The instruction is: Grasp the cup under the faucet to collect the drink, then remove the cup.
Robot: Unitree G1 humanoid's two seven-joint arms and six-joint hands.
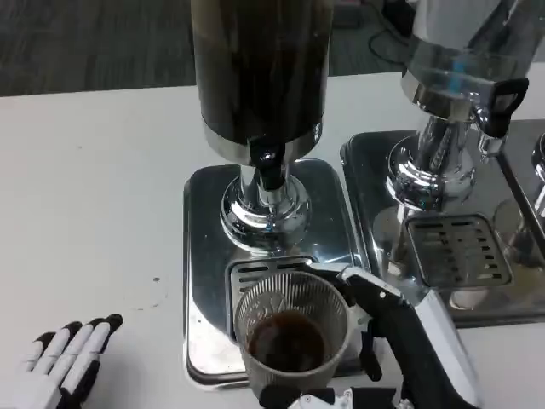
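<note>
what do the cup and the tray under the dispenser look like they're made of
The cup looks like clear plastic: the dark drink shows through its wall, and embossed marks run near the rim. It could be glass, though the thin rim suggests plastic. The tray looks like polished metal, probably stainless steel, given its mirror-like reflections and slotted drain grate. The right robot hand holds the cup.

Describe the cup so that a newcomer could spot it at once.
Find the dark drink dispenser at centre and follow its black faucet down to the drip tray. There the clear ribbed cup holds dark liquid, with the right hand around it.
</note>
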